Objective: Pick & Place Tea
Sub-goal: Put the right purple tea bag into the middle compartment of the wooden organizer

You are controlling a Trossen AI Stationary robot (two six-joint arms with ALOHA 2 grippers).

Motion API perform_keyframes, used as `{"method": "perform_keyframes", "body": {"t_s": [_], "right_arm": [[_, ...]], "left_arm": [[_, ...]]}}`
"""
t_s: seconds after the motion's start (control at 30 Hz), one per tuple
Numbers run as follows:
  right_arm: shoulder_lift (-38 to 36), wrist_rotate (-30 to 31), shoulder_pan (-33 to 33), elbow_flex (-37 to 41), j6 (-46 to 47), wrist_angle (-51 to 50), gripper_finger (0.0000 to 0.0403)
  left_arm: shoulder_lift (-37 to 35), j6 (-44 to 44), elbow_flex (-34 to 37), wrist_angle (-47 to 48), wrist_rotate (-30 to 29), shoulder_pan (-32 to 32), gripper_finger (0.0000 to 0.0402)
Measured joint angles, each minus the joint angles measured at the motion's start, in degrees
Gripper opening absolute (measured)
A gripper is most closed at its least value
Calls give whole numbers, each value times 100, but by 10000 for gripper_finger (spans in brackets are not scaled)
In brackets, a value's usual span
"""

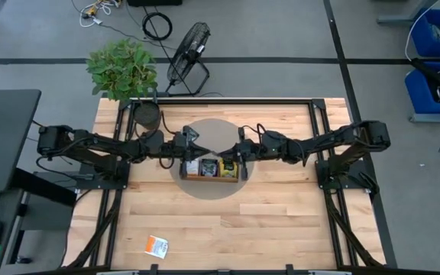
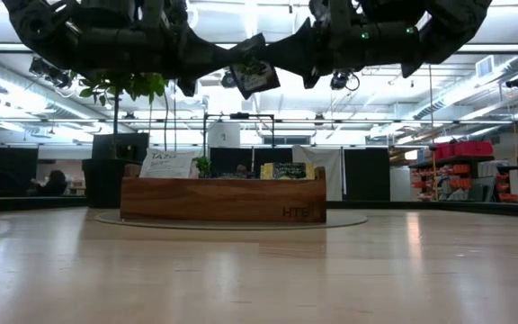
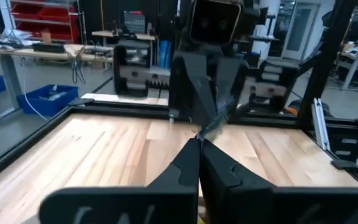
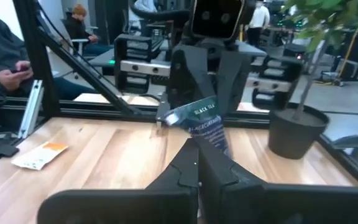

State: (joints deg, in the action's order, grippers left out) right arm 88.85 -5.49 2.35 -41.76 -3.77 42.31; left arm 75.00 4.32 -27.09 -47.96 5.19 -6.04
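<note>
Between my two claws, high above the tray (image 2: 223,200), the dark tea sachet (image 4: 205,122) is pinched by both: right claw (image 4: 197,146) clenched, left claw (image 3: 199,142) clamped for handover.

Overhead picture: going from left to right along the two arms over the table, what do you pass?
Left arm's shoulder → plant pot → left gripper → dark tea sachet pinched by both grippers → right gripper → right arm's shoulder.
</note>
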Motion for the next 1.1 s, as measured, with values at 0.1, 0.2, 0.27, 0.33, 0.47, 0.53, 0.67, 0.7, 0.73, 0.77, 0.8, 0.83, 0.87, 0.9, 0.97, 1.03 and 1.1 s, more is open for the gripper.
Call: {"method": "perform_keyframes", "body": {"t_s": [0.1,0.2,0.27,0.33,0.47,0.53,0.67,0.7,0.73,0.77,0.8,0.83,0.87,0.9,0.97,1.03,1.1], "right_arm": [[122,-5,-9,-47,-21,-10,1],[154,14,21,-59,-128,-32,15],[129,50,36,-59,-224,-112,33],[43,58,63,-57,-294,-265,57],[-189,76,212,-55,-315,-891,116],[-332,51,294,-55,-317,-1259,148],[-536,-43,405,-54,-312,-1675,203],[-565,-53,416,-53,-311,-1730,214],[-581,-55,424,-53,-315,-1745,224],[-613,-53,426,-53,-323,-1834,232],[-624,-51,428,-51,-339,-1860,240],[-624,-40,431,-50,-338,-1852,245],[-624,-10,428,-50,-333,-1860,250],[-624,-3,428,-50,-330,-1876,253],[-624,5,428,-50,-323,-1944,256],[-624,8,428,-50,-319,-1959,256],[-624,8,428,-50,-319,-1962,255]], "left_arm": [[2,-88,0,62,5,26,3],[2,-61,0,185,-4,21,3],[2,24,0,295,2,21,2],[2,128,-1,461,36,30,2],[-52,397,-4,867,5,30,2],[-55,415,-11,1124,-5,26,1],[-53,588,-11,1539,-2,-1,1],[-52,598,-11,1665,-2,-19,1],[-53,589,-10,1801,-9,-29,1],[-52,542,-5,1893,-19,-31,1],[-52,459,-7,1945,-26,-31,1],[-52,423,-7,1995,-26,-31,1],[-54,421,-7,2073,-21,-29,1],[-53,426,-7,2162,-21,-25,1],[-52,452,-7,2247,-21,-26,1],[-52,440,-7,2269,-24,-29,1],[-52,328,-7,2319,-78,-29,1]]}}
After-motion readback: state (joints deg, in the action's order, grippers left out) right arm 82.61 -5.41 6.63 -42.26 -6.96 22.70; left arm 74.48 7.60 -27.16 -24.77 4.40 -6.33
